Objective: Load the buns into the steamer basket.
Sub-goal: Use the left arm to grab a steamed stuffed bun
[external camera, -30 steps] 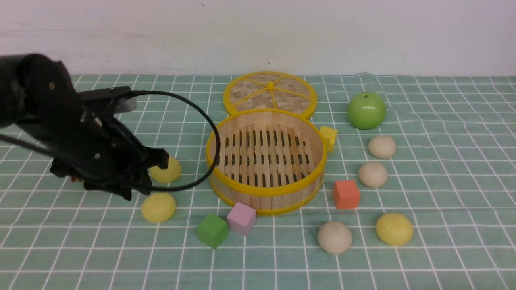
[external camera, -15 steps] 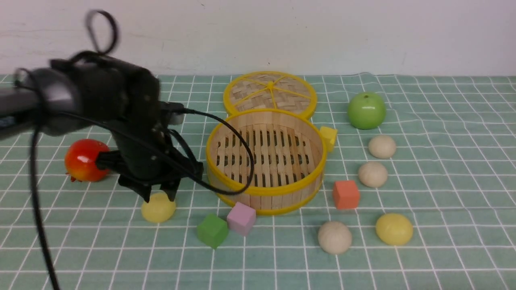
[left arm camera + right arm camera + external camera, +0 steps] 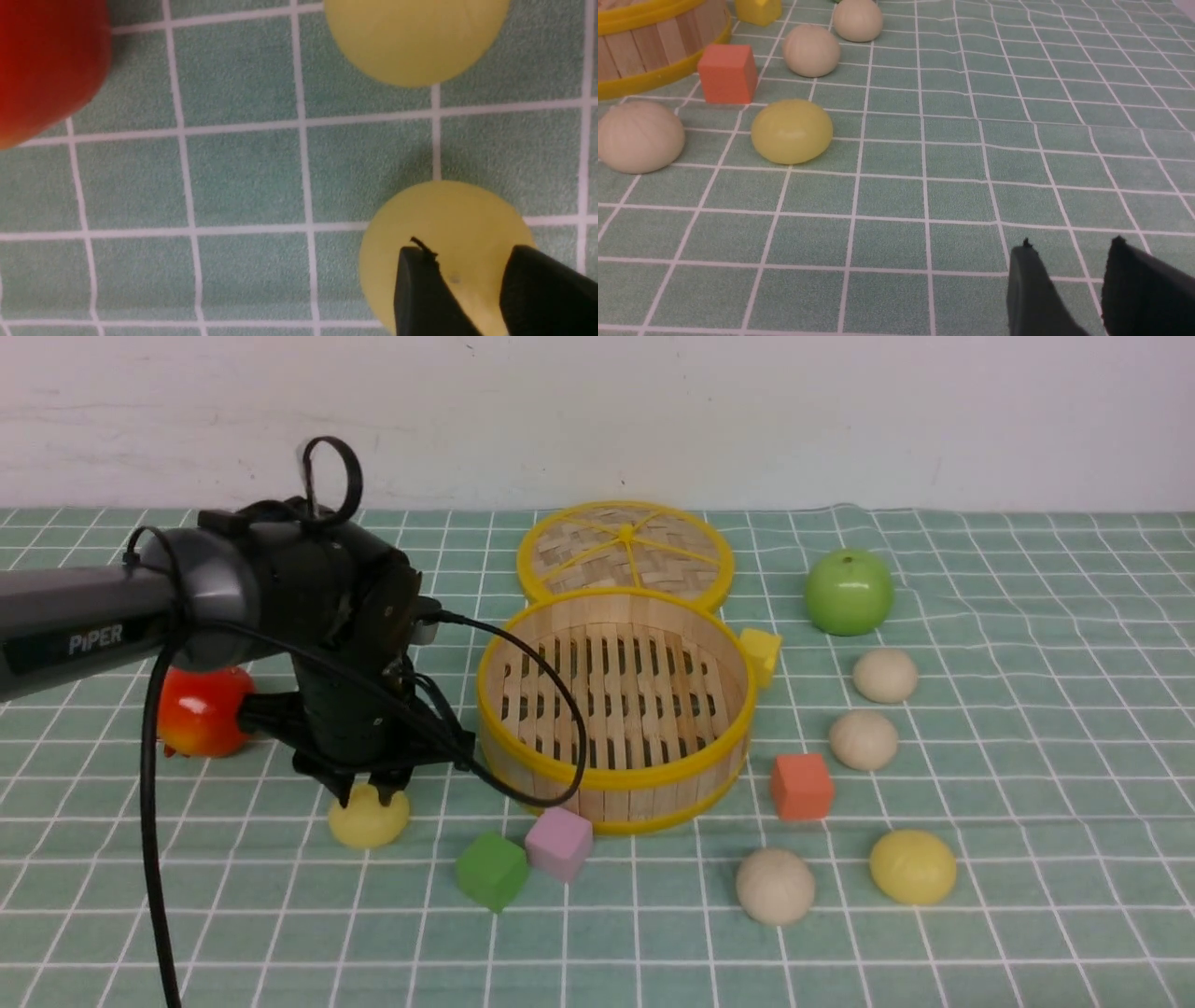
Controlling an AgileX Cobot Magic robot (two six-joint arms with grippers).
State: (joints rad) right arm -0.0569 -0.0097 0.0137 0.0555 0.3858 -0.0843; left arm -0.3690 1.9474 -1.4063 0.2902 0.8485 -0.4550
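Yellow bun (image 3: pixel 369 821) on the cloth (image 3: pixel 1027 756), left of the steamer basket (image 3: pixel 611 782) and a bit nearer the robot, is the target. The left gripper (image 3: pixel 368 795) points straight down on it with the fingertips at its crown and the jaws slightly apart. Can't tell if they're pinching yet or just touching. Top-down makes sense: the dome is smooth, and the red fruit (image 3: pixel 201 709) and a second yellow bun (image 3: pixel 416 37) (visible only from the left wrist) sit close by, so a side approach would likely knock them. The basket is empty, with the lid (image 3: pixel 625 546) parked flat behind it, so it's open from above. Zero of six in. The right-side yellow bun (image 3: pixel 912 866) and the beige buns far (image 3: pixel 885 674), middle (image 3: pixel 864 739) and near (image 3: pixel 775 885) lie within the right arm's reach. The right gripper (image 3: pixel 1069 245) hangs low over bare cloth, jaws parted, nothing in them. Risk: the bun looks wider than the jaw gap and may squirt out.
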